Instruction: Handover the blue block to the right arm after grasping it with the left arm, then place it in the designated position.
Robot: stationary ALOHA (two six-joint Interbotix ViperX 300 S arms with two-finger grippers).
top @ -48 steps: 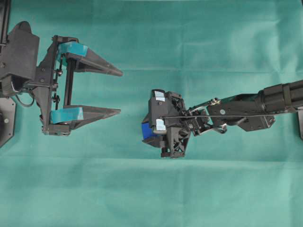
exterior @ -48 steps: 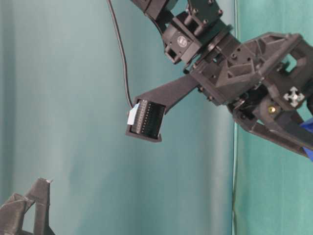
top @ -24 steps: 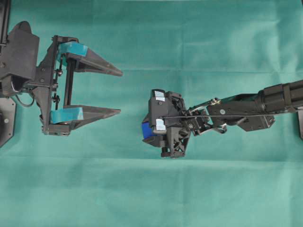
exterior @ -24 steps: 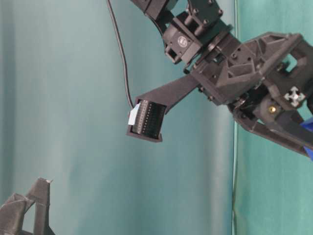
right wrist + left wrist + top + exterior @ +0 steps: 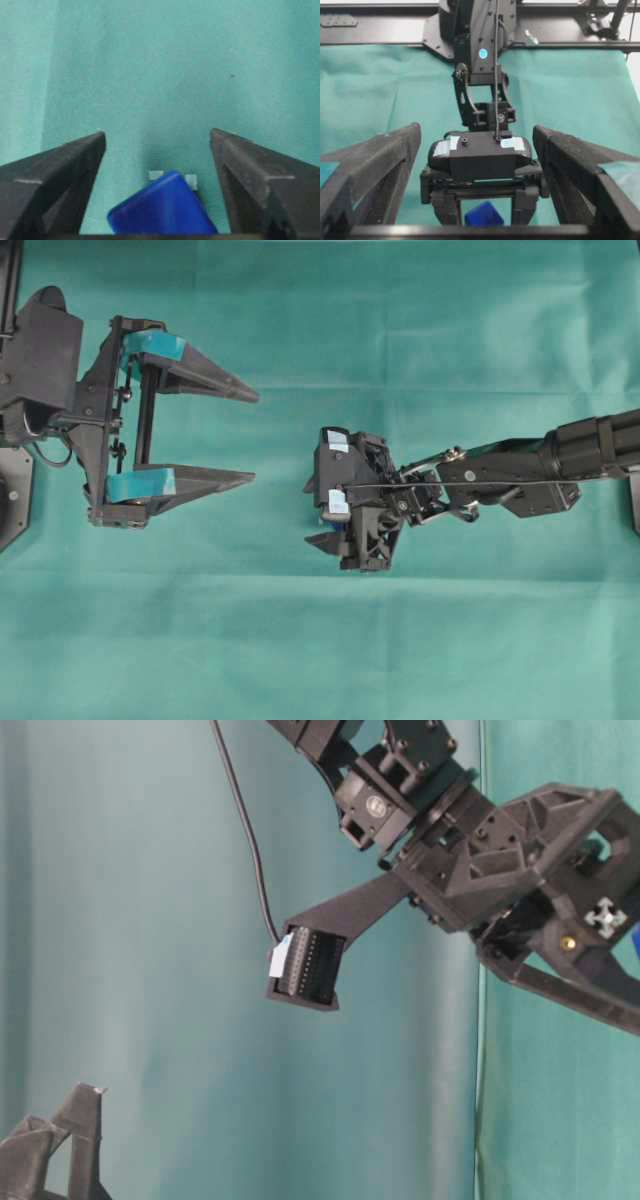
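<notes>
The blue block lies on the green cloth between the fingers of my right hand, turned askew, with a gap on either side, so nothing is clamped on it. Just beyond its far edge I see two small white marks of the designated position; the nearer marks are hidden, so I cannot tell how squarely it sits. I judge it light and rigid, a small smooth cube with rounded edges that would slide or twist rather than squash. If I took it again, I would press on two opposite flat faces, not on the corners. From overhead my right hand covers nearly all of it. My left hand waits well apart, teal-padded fingers spread wide, holding nothing above the table.
</notes>
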